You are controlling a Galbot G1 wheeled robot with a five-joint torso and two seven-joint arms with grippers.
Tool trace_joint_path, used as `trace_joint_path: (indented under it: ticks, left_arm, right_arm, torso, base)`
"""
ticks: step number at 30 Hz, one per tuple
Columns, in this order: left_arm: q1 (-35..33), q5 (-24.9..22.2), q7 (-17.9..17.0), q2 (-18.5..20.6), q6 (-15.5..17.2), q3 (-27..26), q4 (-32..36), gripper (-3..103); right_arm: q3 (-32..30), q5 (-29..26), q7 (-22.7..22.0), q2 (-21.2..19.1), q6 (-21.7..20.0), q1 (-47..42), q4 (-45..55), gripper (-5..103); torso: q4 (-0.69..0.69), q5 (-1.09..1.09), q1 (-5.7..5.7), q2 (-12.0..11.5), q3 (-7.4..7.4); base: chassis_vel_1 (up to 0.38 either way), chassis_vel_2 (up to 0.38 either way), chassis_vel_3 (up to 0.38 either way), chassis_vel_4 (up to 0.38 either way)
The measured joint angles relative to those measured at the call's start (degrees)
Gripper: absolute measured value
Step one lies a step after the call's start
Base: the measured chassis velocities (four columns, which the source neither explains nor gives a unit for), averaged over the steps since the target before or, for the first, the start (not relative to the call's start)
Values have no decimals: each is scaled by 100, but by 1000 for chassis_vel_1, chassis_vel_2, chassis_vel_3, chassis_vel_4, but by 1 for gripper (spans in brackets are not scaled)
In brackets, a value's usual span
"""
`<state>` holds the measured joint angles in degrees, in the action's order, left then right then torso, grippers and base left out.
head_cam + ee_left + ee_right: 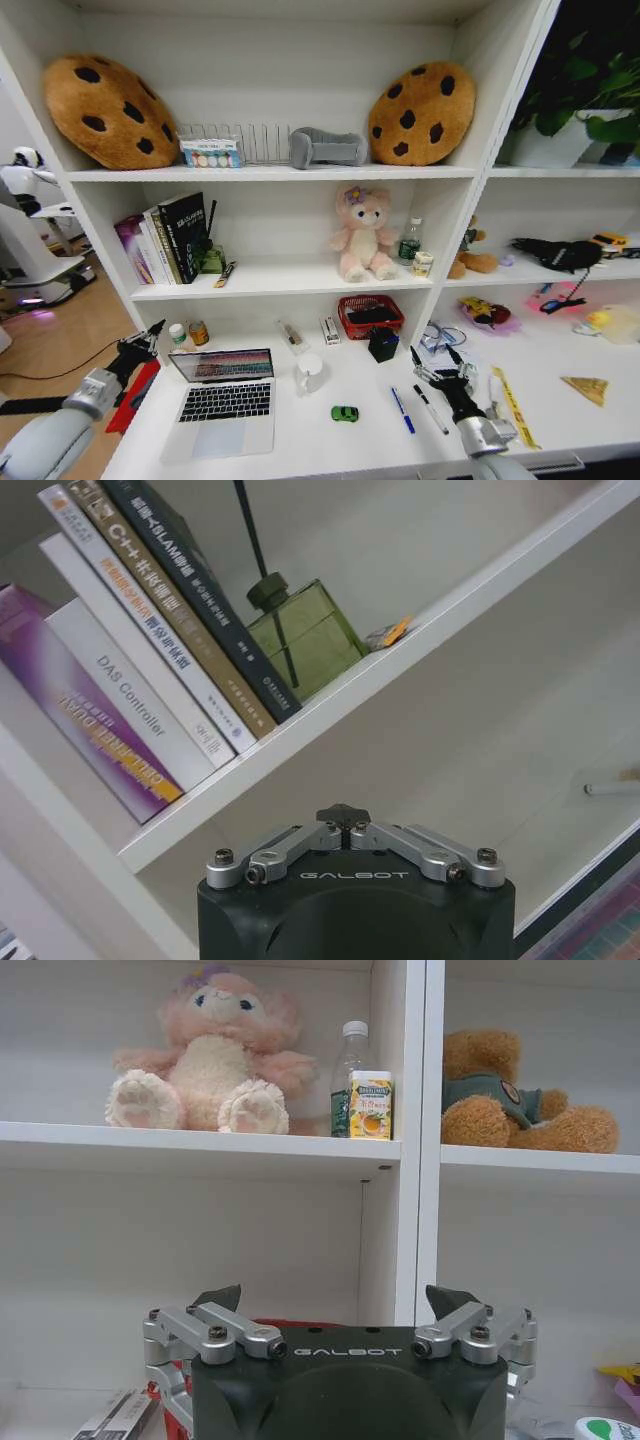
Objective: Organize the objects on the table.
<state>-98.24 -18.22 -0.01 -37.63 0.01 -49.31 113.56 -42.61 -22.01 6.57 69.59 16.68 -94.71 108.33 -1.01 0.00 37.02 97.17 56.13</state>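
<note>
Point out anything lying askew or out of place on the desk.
The blue pen and black pen lie loose and slanted near the front edge, and the green toy car sits stray beside the open laptop.

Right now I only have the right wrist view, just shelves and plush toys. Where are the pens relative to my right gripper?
Observer: In the head view, the blue pen and black pen lie on the table, just left of the right gripper and nearer the front edge than its fingertips.
Operator: Anything else near them?
Observer: A green toy car sits left of the blue pen, between it and the open laptop.
Operator: And the left gripper?
Observer: The left gripper is shut, at the laptop's left side, and faces the shelf of books.
</note>
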Motion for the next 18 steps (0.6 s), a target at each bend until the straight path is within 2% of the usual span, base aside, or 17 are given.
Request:
trace_joint_path:
  ticks: [7,12,13,15,16,18]
  left_arm:
    - [138,34,7,390,0,344,19,0]
    - [425,-133,45,945,59,825,-108,0]
    - [425,-133,45,945,59,825,-108,0]
    - [580,-315,96,1416,72,1178,-192,0]
    - [580,-315,96,1416,72,1178,-192,0]
    - [574,-433,147,1741,90,1318,-180,0]
  right_arm:
    - [17,7,0,6,1,11,37,100]
    - [24,26,-2,5,1,-16,41,100]
    - [24,26,-2,5,1,-16,41,100]
    - [41,55,-4,23,5,-17,37,100]
    - [41,55,-4,23,5,-17,37,100]
    - [44,90,-6,63,11,-51,56,100]
  torso:
    - [1,0,0,0,0]
    - [-1,0,0,0,0]
    - [-1,0,0,0,0]
    - [0,-1,0,0,0]
    - [0,-1,0,0,0]
    - [-1,1,0,0,0]
  base:
    - [0,0,0,0]
    - [0,0,0,0]
    - [0,0,0,0]
    - [0,0,0,0]
    - [0,0,0,0]
    - [0,0,0,0]
